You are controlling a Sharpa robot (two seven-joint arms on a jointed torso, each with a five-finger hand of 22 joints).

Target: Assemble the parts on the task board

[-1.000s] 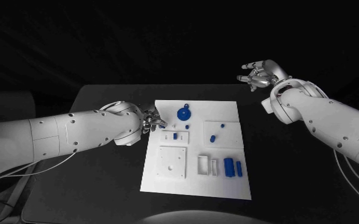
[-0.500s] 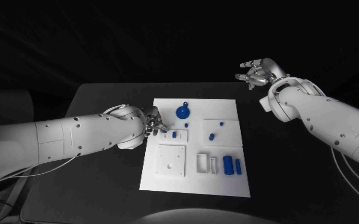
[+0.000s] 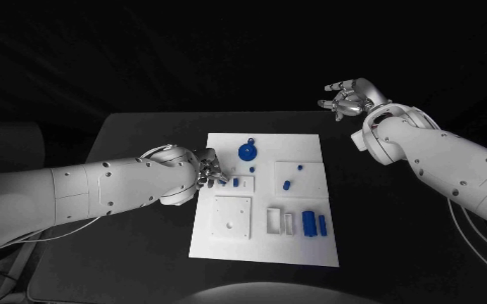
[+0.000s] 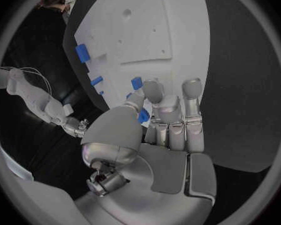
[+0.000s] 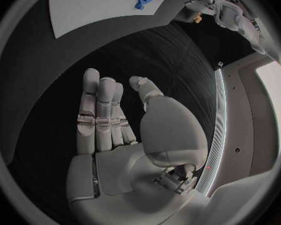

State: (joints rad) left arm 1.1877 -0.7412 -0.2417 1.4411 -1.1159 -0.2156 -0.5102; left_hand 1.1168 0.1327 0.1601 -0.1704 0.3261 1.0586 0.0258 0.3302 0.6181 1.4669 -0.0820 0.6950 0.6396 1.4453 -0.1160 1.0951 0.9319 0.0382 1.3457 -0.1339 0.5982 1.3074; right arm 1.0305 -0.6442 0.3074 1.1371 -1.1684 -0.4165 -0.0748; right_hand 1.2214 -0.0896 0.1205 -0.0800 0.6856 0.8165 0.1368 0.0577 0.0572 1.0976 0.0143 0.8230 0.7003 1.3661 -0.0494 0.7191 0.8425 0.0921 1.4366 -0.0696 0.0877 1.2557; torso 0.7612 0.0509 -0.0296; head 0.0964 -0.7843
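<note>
The black table [image 3: 142, 142] carries the white task board [image 3: 266, 248] at its middle, lying flat, its edge on the left arm's side partly covered by the left hand [image 3: 210, 168]. Both white arms reach in from the sides and are cut off at the picture's edges. The left arm lies low across the table, and its hand rests at the board's edge with the fingers bent down together; in the left wrist view the thumb and fingers [image 4: 159, 102] close on a small blue part [image 4: 143, 116], mostly hidden between them, so its shape is hard to make out. The right arm is raised beyond the table's far corner on its own side, well apart from the board, and the right hand [image 3: 348, 99] is held up with its fingers straight and spread from the thumb, holding nothing, as the right wrist view shows plainly. On the board, a round blue disc with a small knob [image 3: 248, 152] lies near the far end, two blue cylinders [image 3: 308, 224] lie side by side near the close end beside a white frame [image 3: 275, 221], and a few tiny blue pegs [image 3: 287, 185] sit around the middle, too small to tell apart. A white square plate [image 3: 231, 219] lies on the board's near left part.
</note>
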